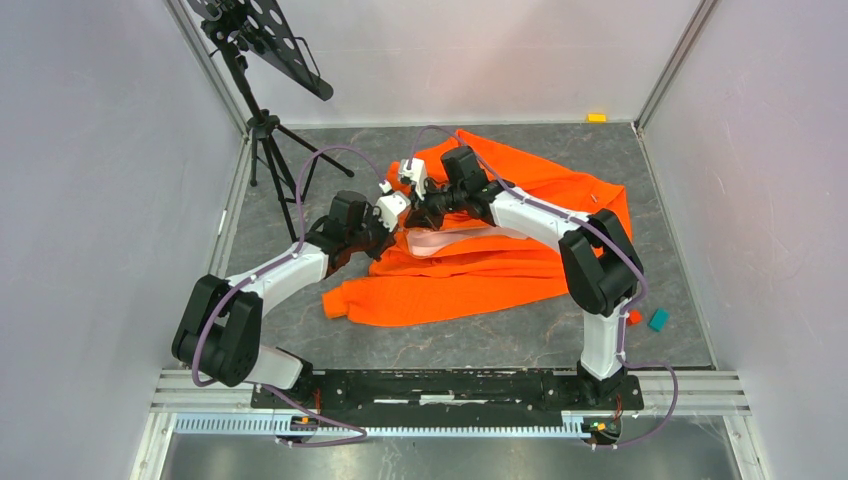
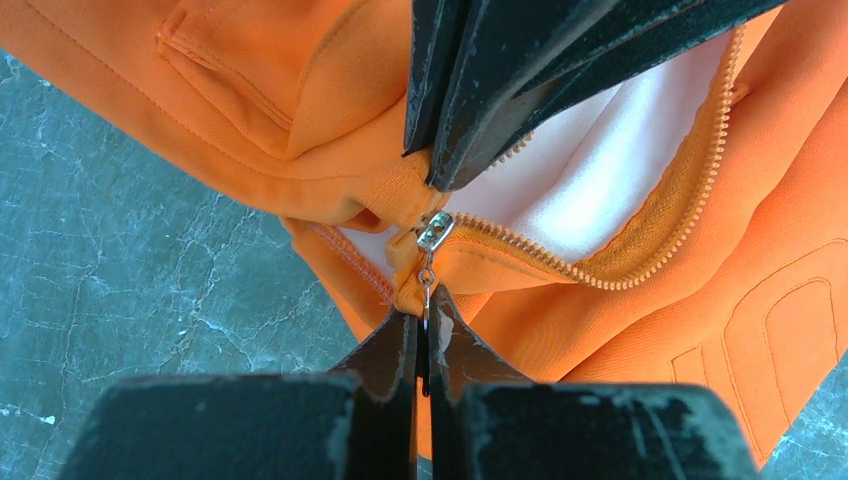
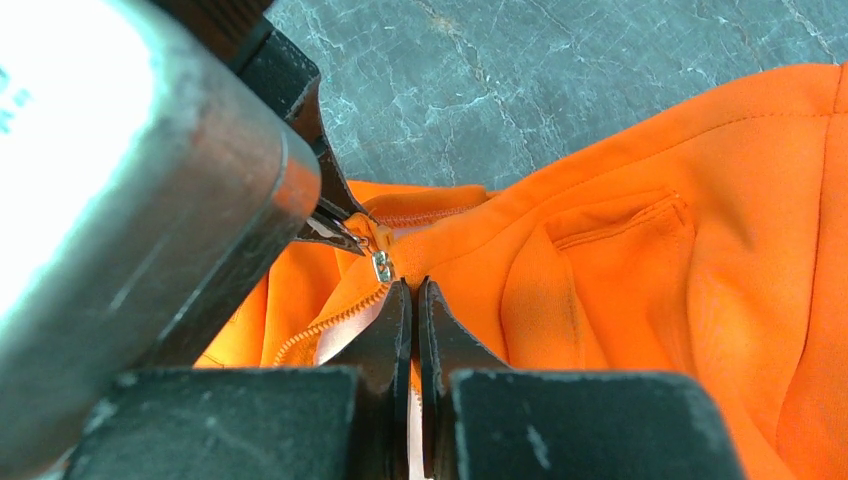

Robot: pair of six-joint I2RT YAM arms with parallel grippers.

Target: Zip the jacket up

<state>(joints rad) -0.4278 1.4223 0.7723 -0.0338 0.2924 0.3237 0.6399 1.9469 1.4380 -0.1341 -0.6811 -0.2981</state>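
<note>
Grey-walled booth with a marbled grey tabletop, a music stand on a tripod parked in the far left corner, and a teal block off by the right arm's base. The orange jacket is sprawled flat mid-tabletop, a bit right of centre, with one sleeve trailing toward the near left. Both arms reach in and meet at its left edge.

The wrist cams tell the real story. The left pincer is clamped shut on the little metal pull tab, which hangs off the slider at what looks like the bottom end of the zipper. The right pincer comes in from the opposite side and is pinched closed on the orange fabric just beside the slider.

Makes sense: one anchors the hem so the cloth can't bunch up, and the other gets to drag the slider. The fabric looks floppy, so without that anchor the whole jacket would probably just ride along with the pull.

Past the slider the teeth fan apart with pale lining showing between them, so the zipping looks barely begun. The next bit probably needs a steady pull along the tooth line, away from the right pincer. The tab is a tiny thing to hold, so slipping out is the obvious risk.
</note>
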